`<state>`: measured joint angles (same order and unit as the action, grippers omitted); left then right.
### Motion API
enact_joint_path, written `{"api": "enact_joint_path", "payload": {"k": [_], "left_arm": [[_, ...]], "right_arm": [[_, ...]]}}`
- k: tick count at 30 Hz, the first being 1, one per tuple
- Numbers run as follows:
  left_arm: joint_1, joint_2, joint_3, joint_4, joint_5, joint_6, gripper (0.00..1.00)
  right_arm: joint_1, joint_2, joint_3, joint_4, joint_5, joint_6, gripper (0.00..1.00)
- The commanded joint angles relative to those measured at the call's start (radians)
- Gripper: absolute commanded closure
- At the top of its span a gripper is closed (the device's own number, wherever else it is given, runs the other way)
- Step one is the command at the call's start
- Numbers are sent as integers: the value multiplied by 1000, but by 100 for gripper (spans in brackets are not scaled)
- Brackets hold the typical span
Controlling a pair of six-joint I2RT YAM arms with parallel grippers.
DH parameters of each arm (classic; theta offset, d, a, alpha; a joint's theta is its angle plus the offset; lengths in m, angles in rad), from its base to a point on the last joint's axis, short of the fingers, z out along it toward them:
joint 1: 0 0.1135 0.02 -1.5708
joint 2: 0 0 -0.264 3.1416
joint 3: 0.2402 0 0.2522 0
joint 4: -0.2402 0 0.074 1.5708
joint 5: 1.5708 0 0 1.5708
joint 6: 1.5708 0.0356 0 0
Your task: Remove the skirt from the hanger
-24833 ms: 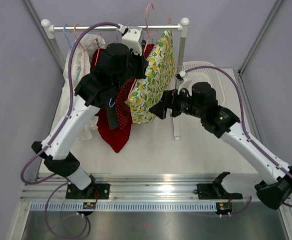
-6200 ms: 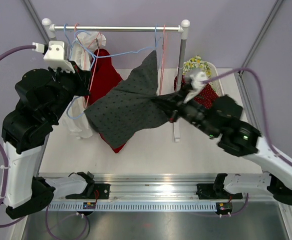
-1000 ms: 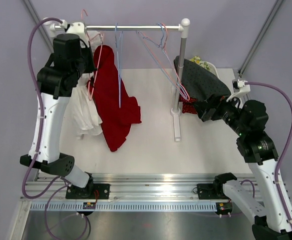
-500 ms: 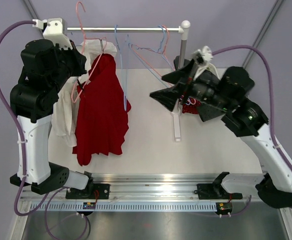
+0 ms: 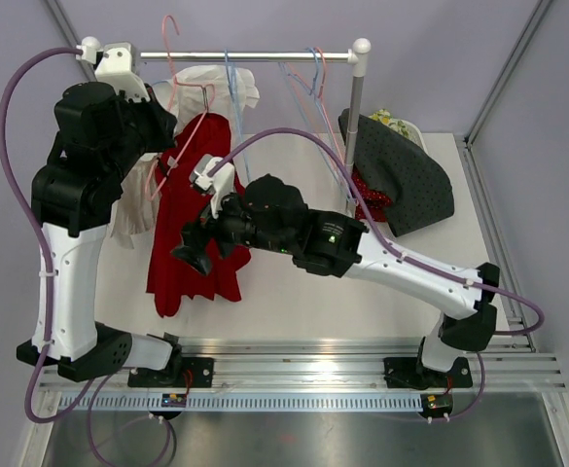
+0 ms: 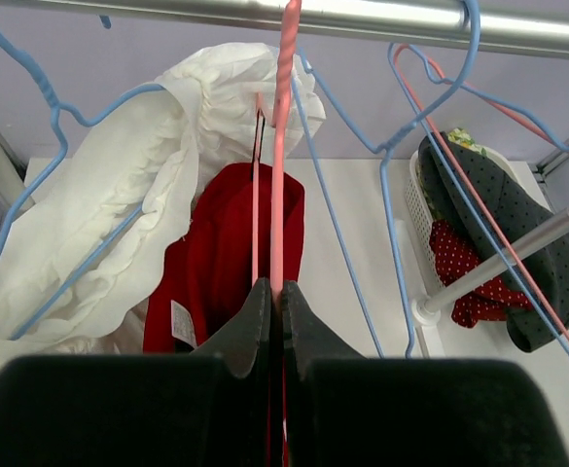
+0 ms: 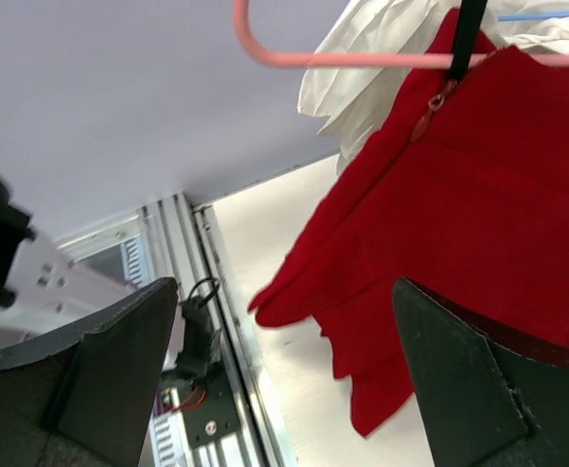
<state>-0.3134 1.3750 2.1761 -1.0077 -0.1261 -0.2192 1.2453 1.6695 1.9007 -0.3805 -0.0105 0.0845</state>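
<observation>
One risk: tug on red fabric skirt (image 7: pixel 479 195) may wrench thin pink hanger (image 6: pixel 277 146) free | left gripper (image 6: pixel 276 292) jaws clamp hanger | right gripper (image 7: pixel 284 292) jaws wide

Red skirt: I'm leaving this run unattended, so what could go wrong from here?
1. The skirt hangs from the pink hanger by a black strap; pulling could snag there or twist the hanger from the left gripper.
2. The open right gripper may also catch the white garment beside it.
</observation>
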Motion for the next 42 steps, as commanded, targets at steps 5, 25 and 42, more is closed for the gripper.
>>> {"api": "enact_joint_path", "payload": {"k": [5, 25, 42], "left_arm": [[-6, -76, -41, 187, 52, -49, 100], [-6, -172, -209, 265, 66, -74, 100], [-36, -255, -453, 414, -53, -126, 100]], "right_arm": [[48, 101, 72, 196, 315, 17, 1], [107, 191, 149, 276, 557, -78, 100], [367, 245, 572, 89, 629, -262, 100]]}}
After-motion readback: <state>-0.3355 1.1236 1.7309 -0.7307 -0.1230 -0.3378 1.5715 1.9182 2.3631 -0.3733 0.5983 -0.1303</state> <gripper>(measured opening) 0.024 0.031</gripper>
